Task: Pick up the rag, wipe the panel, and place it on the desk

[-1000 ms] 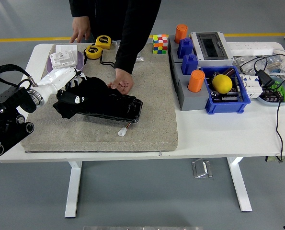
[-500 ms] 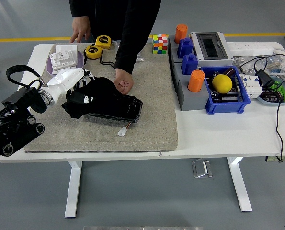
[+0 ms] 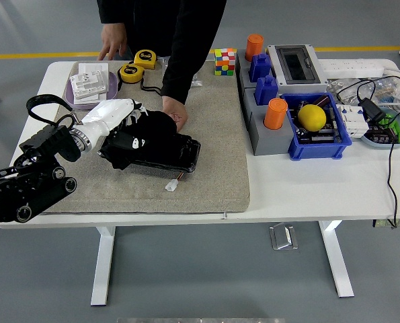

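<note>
Left robot hand (image 3: 134,116) grips the black rag (image 3: 142,134) on the panel (image 3: 179,153), lying left-right.

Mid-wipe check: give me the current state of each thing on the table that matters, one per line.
left hand: shut on the rag, over the panel's left end
rag: bunched, lying on the panel
panel: flat on the grey mat, mostly covered by the rag
person's hand: resting at the panel's far edge
yellow ball: sitting in the blue bin
</note>
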Motion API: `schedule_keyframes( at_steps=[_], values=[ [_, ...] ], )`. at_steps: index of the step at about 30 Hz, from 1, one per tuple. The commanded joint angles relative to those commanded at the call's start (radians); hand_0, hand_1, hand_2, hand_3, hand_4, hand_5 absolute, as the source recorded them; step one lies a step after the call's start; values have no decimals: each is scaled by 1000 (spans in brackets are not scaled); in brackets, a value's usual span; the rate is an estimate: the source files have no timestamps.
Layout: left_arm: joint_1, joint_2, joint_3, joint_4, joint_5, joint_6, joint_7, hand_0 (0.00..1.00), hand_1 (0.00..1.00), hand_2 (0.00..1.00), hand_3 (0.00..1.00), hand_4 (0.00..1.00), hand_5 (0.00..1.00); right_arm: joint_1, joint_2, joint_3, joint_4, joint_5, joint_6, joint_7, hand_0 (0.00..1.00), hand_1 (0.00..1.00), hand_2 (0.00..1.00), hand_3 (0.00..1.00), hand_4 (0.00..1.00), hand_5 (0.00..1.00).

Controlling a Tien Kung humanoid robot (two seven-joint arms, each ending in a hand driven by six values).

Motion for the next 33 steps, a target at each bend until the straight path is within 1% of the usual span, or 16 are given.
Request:
schedule_keyframes(
  at_steps=[8, 15, 20, 24, 33],
  values=[
    [-13, -17, 31, -27, 4, 4, 9, 263, 193, 339, 555, 713, 7, 1, -1, -6, 0, 2, 0, 0, 779, 729, 721, 673, 998, 546],
    [-35, -33, 64, -44, 8, 4, 18, 262, 193, 339, 555, 713, 7, 3, -1, 24, 0, -31, 1, -9, 779, 729, 721, 673, 998, 546],
    [-46, -49, 82, -49, 9, 4, 26, 262, 193, 339, 555, 714, 7, 4, -2, 14, 0, -24, 1, -7, 780, 729, 721, 672, 998, 544],
    [-52, -60, 95, -51, 8, 3, 31, 261, 193, 339, 555, 713, 7, 4, -2, 33, 0, -44, 1, -12, 780, 727, 721, 672, 998, 545],
    [-60, -73, 110, -55, 6, 2, 37, 260, 193, 339, 555, 714, 8, 6, -3, 33, 0, -48, 1, -13, 780, 726, 720, 672, 998, 544]
  ],
)
